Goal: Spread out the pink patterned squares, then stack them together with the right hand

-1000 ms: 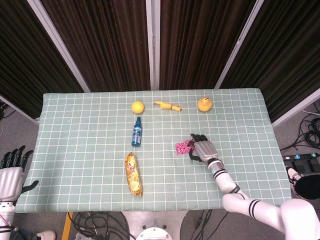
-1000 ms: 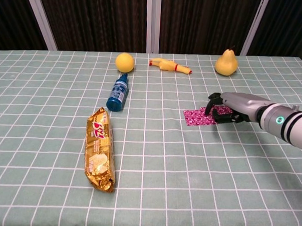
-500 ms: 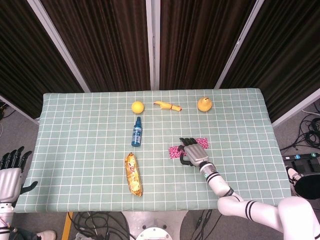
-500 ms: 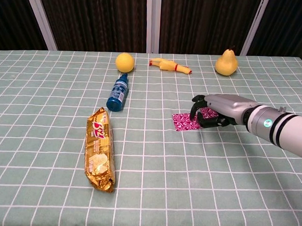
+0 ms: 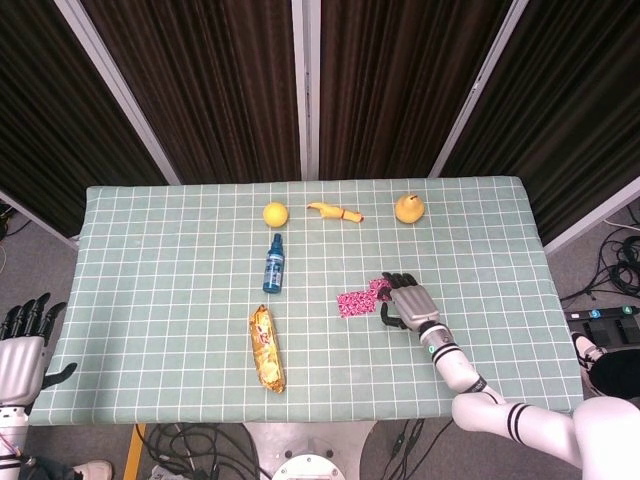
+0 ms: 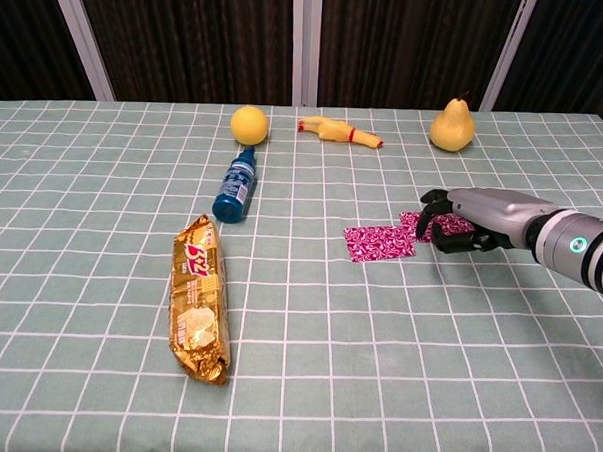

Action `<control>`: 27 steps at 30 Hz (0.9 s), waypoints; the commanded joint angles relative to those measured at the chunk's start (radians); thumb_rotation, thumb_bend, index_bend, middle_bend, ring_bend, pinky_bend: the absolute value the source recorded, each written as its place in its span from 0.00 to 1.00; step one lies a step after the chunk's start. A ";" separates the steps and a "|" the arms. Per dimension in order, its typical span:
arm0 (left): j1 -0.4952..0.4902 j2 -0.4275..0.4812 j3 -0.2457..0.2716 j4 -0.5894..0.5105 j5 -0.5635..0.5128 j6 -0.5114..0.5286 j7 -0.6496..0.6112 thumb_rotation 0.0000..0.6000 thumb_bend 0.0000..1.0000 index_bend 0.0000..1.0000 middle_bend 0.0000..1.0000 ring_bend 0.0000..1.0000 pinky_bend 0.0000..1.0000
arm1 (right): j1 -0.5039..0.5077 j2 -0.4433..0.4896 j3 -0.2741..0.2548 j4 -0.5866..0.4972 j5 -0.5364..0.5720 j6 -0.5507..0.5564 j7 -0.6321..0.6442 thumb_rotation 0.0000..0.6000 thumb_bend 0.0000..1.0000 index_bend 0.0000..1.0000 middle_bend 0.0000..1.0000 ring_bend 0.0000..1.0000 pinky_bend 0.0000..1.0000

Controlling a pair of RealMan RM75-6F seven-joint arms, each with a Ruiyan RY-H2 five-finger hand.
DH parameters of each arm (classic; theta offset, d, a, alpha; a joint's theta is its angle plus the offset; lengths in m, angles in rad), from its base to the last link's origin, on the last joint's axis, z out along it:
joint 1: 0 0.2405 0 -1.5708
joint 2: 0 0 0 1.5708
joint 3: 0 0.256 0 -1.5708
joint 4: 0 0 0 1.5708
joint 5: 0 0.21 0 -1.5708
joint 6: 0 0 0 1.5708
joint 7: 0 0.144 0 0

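Observation:
Two pink patterned squares lie on the green checked tablecloth, right of centre. One square (image 5: 352, 303) (image 6: 379, 242) lies flat and uncovered. The other square (image 5: 379, 287) (image 6: 423, 223) touches its right corner and is partly hidden under my right hand (image 5: 408, 302) (image 6: 474, 219). That hand lies palm down with its fingers bent, and the fingertips (image 6: 429, 214) rest on this second square without gripping it. My left hand (image 5: 20, 345) hangs off the table's near left corner with its fingers spread and nothing in it; only the head view shows it.
A gold snack packet (image 5: 266, 347) (image 6: 199, 297) lies left of the squares, with a blue spray bottle (image 5: 273, 265) (image 6: 234, 185) beyond it. Along the far side are an orange (image 5: 275, 214) (image 6: 249, 124), a yellow rubber chicken (image 5: 334, 212) (image 6: 338, 132) and a pear (image 5: 408, 208) (image 6: 452, 125).
My right hand slid left, dragging one pink square off the pile, then drew back right. That square now lies uncovered, and the fingertips rest on the other one.

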 commanded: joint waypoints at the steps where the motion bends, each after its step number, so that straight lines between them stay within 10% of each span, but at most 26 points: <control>1: 0.002 0.001 0.000 0.000 -0.002 0.001 -0.002 1.00 0.01 0.20 0.16 0.09 0.10 | 0.002 -0.009 -0.005 0.004 -0.005 -0.001 -0.001 0.30 0.67 0.30 0.02 0.00 0.00; 27: 0.009 -0.005 0.001 0.012 0.003 0.004 -0.011 1.00 0.01 0.20 0.16 0.09 0.10 | 0.009 0.016 0.028 0.033 0.007 0.014 0.023 0.31 0.67 0.29 0.01 0.00 0.00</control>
